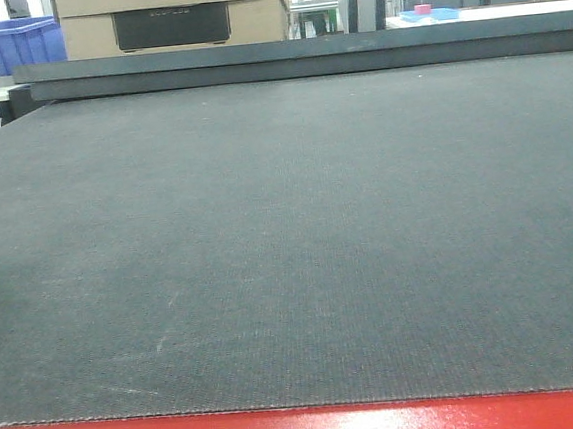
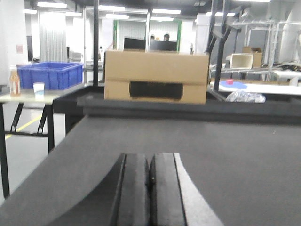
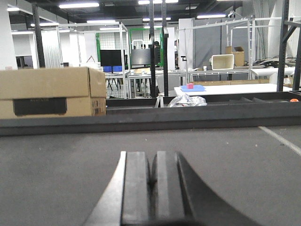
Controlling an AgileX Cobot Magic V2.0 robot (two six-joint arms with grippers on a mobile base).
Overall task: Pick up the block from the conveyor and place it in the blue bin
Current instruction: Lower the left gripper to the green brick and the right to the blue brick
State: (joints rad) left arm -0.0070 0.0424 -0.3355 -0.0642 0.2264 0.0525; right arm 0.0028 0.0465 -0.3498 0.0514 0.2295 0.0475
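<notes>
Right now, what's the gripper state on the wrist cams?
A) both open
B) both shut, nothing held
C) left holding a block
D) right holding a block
B: the left gripper and the right gripper each show fingers pressed together, with nothing between them, above the bare conveyor.

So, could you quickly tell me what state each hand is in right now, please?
Left hand: closed, fingers pressed together, holding nothing.
Right hand: closed, fingers pressed together, holding nothing.

Bright overhead strip lights, soft focus — window glare
</notes>
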